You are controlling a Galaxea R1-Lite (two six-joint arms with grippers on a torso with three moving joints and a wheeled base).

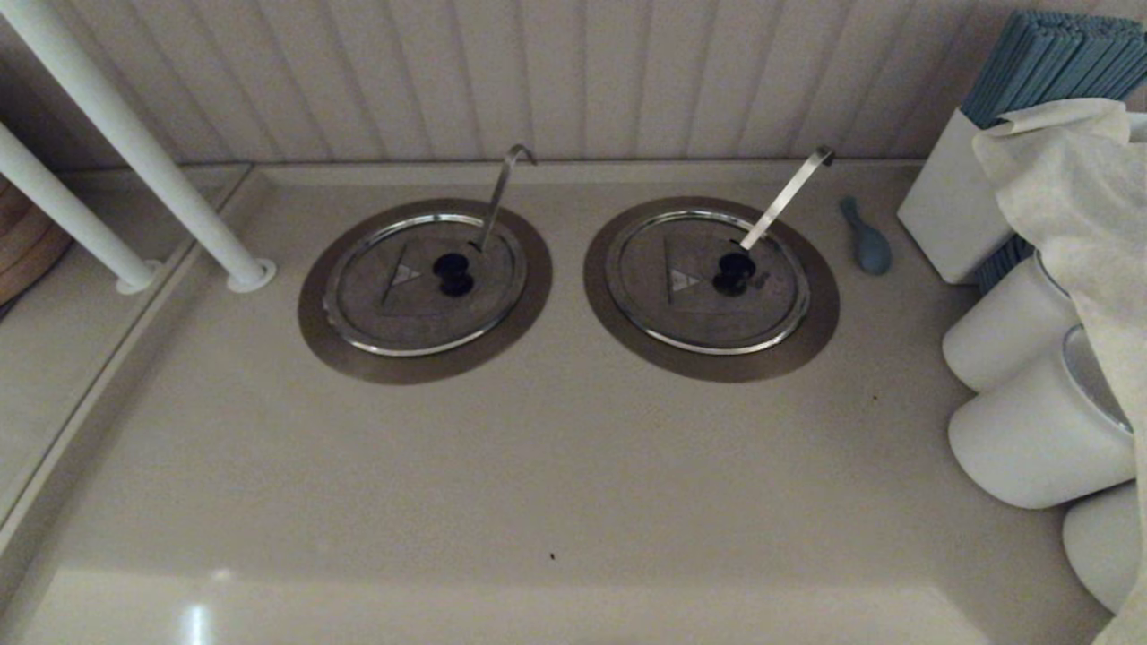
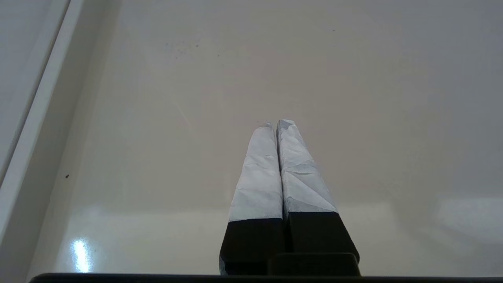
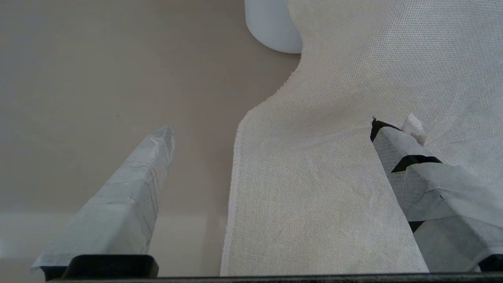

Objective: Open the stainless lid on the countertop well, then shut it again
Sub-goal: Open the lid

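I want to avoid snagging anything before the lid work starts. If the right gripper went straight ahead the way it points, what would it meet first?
Probably the cream cloth: it lies between and beyond the open right gripper, with a white container farther on. Depth is unclear.

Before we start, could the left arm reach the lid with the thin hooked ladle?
Probably yes: the left tool, shut, hangs over bare countertop, and nothing stands in front of the stainless lid, though it must open first.
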